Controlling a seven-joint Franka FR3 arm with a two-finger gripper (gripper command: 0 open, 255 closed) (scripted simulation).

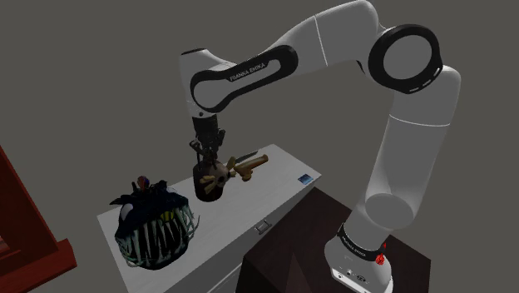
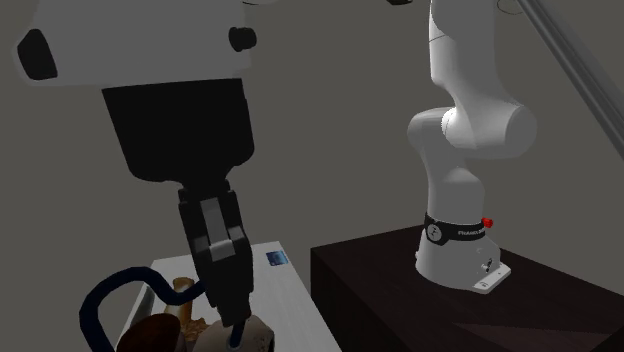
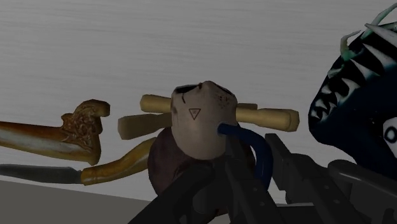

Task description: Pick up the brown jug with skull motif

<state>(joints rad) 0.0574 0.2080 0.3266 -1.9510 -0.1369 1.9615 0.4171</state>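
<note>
Jug (image 3: pixel 198 121) looks rigid, slick and brittle, so I'd clamp its blue handle, which is between the fingers (image 3: pixel 191 191); gripper (image 1: pixel 208 165) closure I cannot tell.

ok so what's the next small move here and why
Probably a short slow lift straight up, checking the brown skull jug follows: the gripper sits right at its top, with the blue handle between its fingers, and it rests on the white surface.
</note>
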